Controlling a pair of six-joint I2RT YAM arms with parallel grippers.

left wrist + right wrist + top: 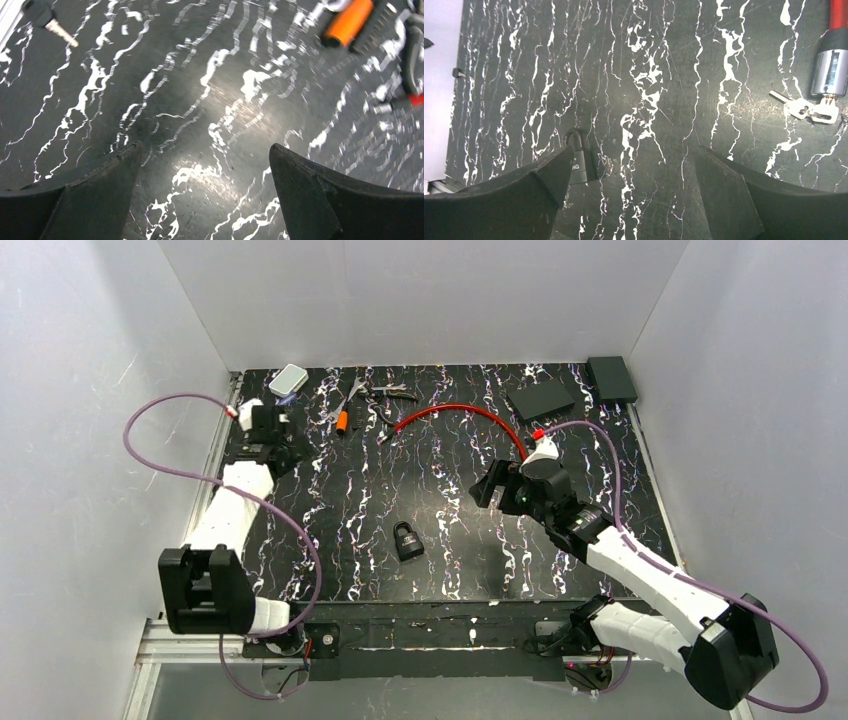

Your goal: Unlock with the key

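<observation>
My left gripper [205, 146] and right gripper [634, 150] were wide open, holding nothing; the padlock [407, 540] had bare table [350, 505] all around, and the key [52, 27] lay by the edge.

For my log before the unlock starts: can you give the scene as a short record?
padlock: lying centre, untouched
black-headed key: lying loose, ahead of the left gripper
key pair: beside the metal end of the red cable lock
left gripper: open, empty
right gripper: open, empty, padlock in its view
</observation>
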